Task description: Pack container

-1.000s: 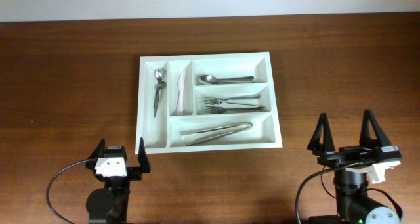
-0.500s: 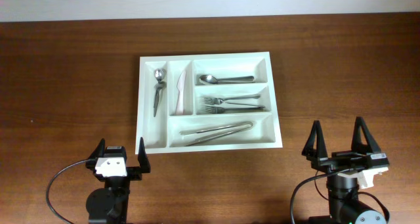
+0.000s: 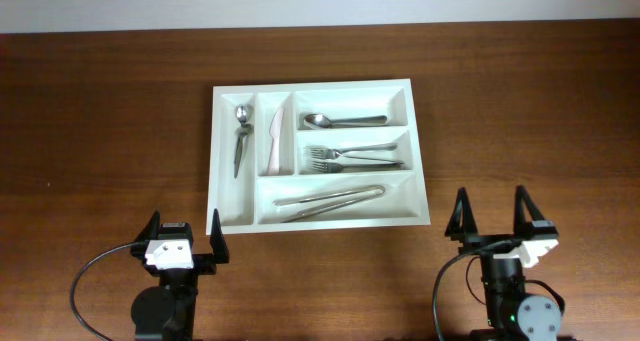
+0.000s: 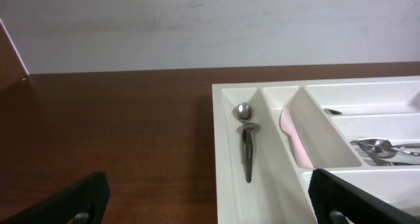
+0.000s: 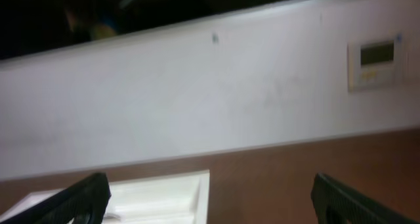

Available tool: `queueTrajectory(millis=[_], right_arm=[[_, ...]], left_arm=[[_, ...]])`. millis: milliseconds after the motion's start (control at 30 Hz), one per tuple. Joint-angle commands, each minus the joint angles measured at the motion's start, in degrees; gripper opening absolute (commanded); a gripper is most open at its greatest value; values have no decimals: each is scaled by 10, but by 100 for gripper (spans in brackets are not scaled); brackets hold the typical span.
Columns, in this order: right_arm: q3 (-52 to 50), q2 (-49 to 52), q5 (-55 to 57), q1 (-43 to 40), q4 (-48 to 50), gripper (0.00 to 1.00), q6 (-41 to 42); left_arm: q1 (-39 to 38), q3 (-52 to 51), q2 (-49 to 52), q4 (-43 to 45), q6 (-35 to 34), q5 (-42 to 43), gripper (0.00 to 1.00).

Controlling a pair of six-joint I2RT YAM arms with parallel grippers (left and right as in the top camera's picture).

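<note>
Judging the container (image 3: 236, 201) stiff, light, slick plastic carrying loose cutlery (image 3: 350, 121), best pinched level at a rim wall, with jaws on both arms spread wide and empty.

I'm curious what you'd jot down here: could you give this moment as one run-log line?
container: holds cutlery | left gripper: open, empty | right gripper: open, empty

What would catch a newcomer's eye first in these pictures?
The white cutlery tray stands out in the middle of the dark wooden table, with every compartment filled. A small spoon and a pale knife lie in its two upright slots, and a larger spoon, forks and tongs in the three long ones. The left pincer and right pincer stand open and empty on the robot's side.
</note>
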Motion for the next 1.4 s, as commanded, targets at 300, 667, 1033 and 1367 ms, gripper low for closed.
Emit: queueTrajectory(millis=[300,667,1033,1367], right_arm=[[-4,-5,7,5,-157,99,-24],[-4,-4,7,5,-157,99,-32],[-4,-4,7,5,-157,99,-32],[-4,-4,7,5,-157,99,-32]], left_arm=[[3,-5,-6,3,11,2,99],[3,-5,-6,3,11,2,99],[3,-5,-6,3,11,2,99],[3,-5,-6,3,11,2,99]])
